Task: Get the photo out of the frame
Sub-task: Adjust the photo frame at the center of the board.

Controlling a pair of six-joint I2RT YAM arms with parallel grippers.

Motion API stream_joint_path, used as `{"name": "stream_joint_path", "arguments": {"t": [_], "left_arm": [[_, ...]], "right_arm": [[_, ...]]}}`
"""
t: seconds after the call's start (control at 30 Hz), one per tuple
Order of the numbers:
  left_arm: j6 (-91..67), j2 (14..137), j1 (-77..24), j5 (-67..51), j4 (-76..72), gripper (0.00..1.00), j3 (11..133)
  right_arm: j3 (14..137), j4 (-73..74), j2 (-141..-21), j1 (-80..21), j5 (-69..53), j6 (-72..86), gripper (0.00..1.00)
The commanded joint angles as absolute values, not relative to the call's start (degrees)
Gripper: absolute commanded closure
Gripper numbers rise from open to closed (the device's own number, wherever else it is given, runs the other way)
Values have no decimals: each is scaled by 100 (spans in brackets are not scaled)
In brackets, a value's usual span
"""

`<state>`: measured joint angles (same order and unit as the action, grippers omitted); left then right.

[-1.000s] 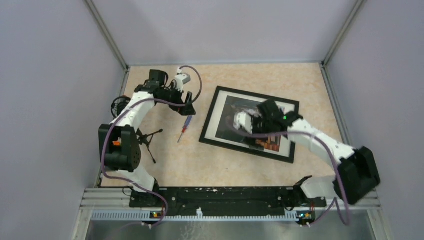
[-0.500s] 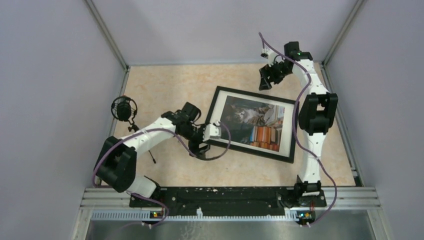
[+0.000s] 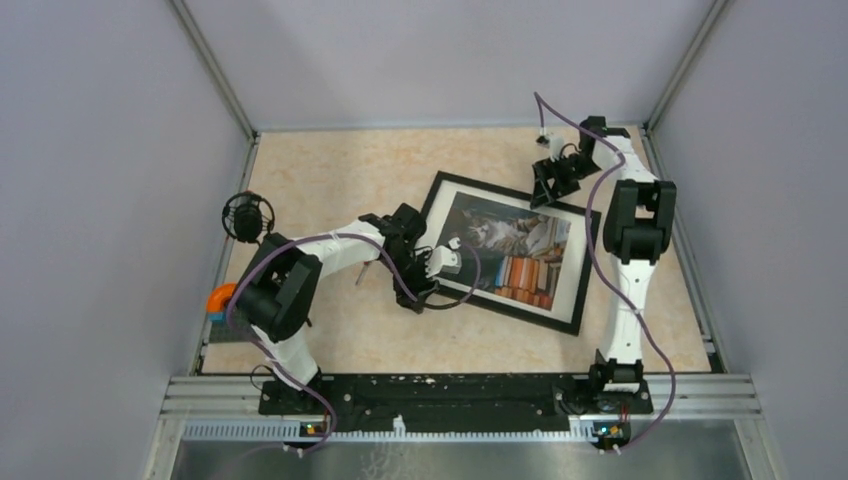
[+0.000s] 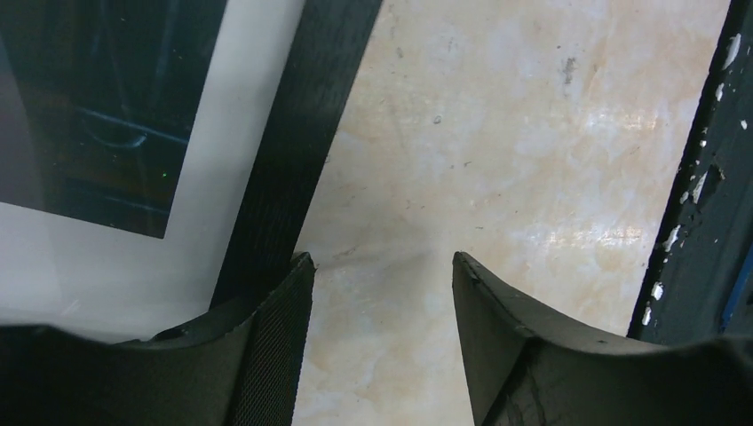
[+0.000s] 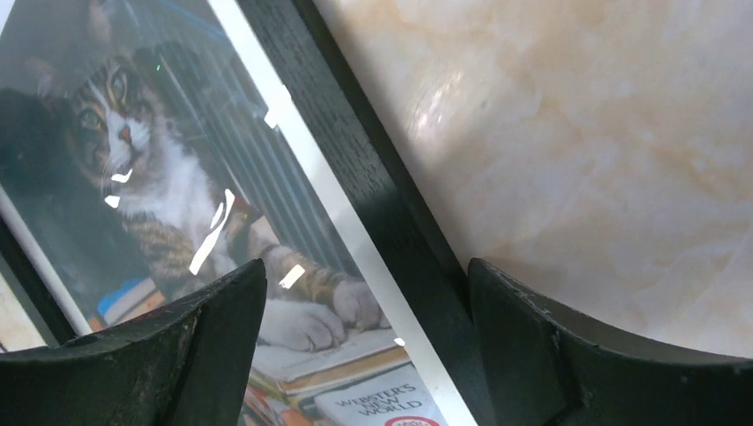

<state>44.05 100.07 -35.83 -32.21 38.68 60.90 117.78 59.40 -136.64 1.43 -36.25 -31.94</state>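
Note:
The black frame lies flat on the table, glass side up, with the cat-and-books photo inside it. My left gripper is low at the frame's left side. In the left wrist view its jaws stand apart over bare table, one fingertip resting against the black frame bar. My right gripper is at the frame's far edge. Its open jaws straddle the frame bar, one finger over the photo, the other over the table.
A black round stand and an orange-and-blue object sit near the left wall. A small screwdriver shows partly behind the left arm. A black rail runs along the near edge. Walls close in on three sides.
My left arm has moved along the frame's left side toward the near edge, its jaws narrowing. My right arm has gone from over the photo to the far edge. The frame has shifted slightly.

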Motion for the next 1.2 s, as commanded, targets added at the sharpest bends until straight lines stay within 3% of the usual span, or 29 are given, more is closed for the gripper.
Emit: {"name": "stream_joint_path", "arguments": {"t": [0.0,0.37,0.63,0.93,1.03,1.1,1.17], "left_arm": [[4154,10383,-3191,-2983,3730,36,6450],[3570,11628,-2433,-2726,3575,28,8042],[2887,12524,-2355,-2997,3789,26,9446],[2471,11958,-2372,-3046,3770,25,8756],[1428,11437,-2361,-2666,3513,18,8385],[745,11011,-2356,-2617,3262,4,8063],[109,10587,-2356,-2501,2922,1,7674]], "right_arm": [[10872,6435,-13290,353,-3949,-3209,19],[8213,6482,-11922,418,-4322,-3363,20],[7265,6394,-11175,48,-4297,-3210,20],[6850,5841,-10716,-139,-4057,-2200,24],[6563,5110,-10102,-175,-3506,-1127,25],[6392,4623,-9541,-177,-3149,-555,25],[6339,4197,-9156,-199,-2848,-124,25]]}}
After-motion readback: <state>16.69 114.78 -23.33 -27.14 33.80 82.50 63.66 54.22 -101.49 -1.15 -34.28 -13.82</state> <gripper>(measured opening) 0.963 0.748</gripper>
